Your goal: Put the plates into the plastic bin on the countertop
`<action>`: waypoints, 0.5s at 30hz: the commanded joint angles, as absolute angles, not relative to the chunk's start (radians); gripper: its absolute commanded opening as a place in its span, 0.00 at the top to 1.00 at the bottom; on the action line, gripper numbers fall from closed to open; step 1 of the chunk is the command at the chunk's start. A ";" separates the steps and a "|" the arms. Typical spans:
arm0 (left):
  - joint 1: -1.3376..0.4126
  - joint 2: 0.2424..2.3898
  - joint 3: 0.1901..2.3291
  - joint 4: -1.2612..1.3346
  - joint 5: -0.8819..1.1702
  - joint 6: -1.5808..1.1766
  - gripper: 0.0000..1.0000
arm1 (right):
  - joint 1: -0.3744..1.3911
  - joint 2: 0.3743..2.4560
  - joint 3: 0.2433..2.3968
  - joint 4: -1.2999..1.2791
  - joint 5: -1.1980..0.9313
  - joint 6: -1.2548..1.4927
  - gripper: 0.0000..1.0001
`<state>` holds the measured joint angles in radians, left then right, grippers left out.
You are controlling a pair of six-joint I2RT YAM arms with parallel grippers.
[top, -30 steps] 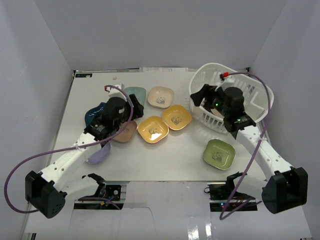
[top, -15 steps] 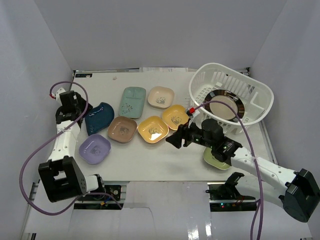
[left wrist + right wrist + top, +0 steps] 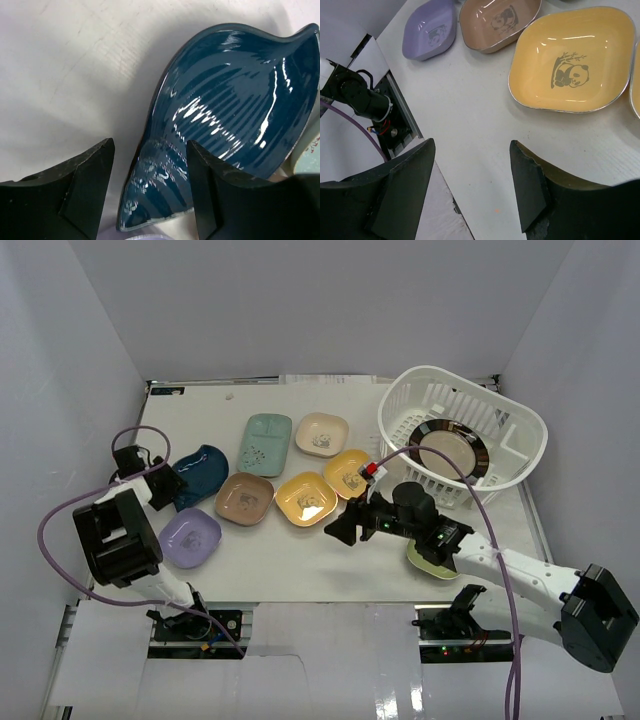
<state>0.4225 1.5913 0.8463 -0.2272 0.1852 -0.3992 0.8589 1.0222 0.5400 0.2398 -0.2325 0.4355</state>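
Our left gripper (image 3: 150, 200) stands wide, the near tip of the dark blue plate (image 3: 235, 110) between its fingers. Our right gripper (image 3: 470, 192) — spread wide too, holding nothing — hangs over the countertop (image 3: 470, 115), a yellow plate (image 3: 570, 60) just ahead; the plastic bin (image 3: 445, 371), round plate (image 3: 452, 452) inside, sits well behind it.

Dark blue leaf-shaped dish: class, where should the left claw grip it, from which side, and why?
Probably from above, at the raised rim near the narrow end of the dark blue dish: it lies flat, and the open left claw straddles that edge.
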 commanded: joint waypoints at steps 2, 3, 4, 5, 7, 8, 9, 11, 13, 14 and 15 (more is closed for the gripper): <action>0.426 1.664 0.897 -0.152 0.248 -0.357 0.35 | 0.880 1.063 0.540 0.307 -0.267 0.419 0.32; 0.426 1.678 0.902 -0.144 0.252 -0.357 0.36 | 0.887 1.069 0.540 0.311 -0.267 0.420 0.32; 0.426 1.689 0.902 -0.135 0.259 -0.362 0.38 | 0.888 1.080 0.541 0.317 -0.265 0.422 0.32; 0.426 1.698 0.900 -0.123 0.262 -0.367 0.43 | 0.893 1.084 0.543 0.321 -0.265 0.422 0.32; 0.426 1.720 0.891 -0.091 0.265 -0.373 0.51 | 0.899 1.100 0.549 0.325 -0.264 0.417 0.32; 0.429 1.726 0.891 -0.077 0.265 -0.373 0.53 | 0.902 1.106 0.561 0.322 -0.264 0.416 0.32; 0.430 1.739 0.891 -0.072 0.265 -0.373 0.61 | 0.902 1.124 0.568 0.319 -0.264 0.411 0.32; 0.436 1.755 0.897 -0.072 0.268 -0.373 0.72 | 0.904 1.143 0.589 0.318 -0.265 0.407 0.32; 0.439 1.769 0.905 -0.069 0.270 -0.376 0.97 | 0.905 1.170 0.603 0.321 -0.275 0.410 0.32; 0.445 1.769 0.908 -0.078 0.255 -0.377 1.00 | 0.908 1.178 0.609 0.327 -0.284 0.411 0.32; 0.448 1.766 0.908 -0.077 0.244 -0.388 1.00 | 0.910 1.186 0.621 0.330 -0.288 0.411 0.32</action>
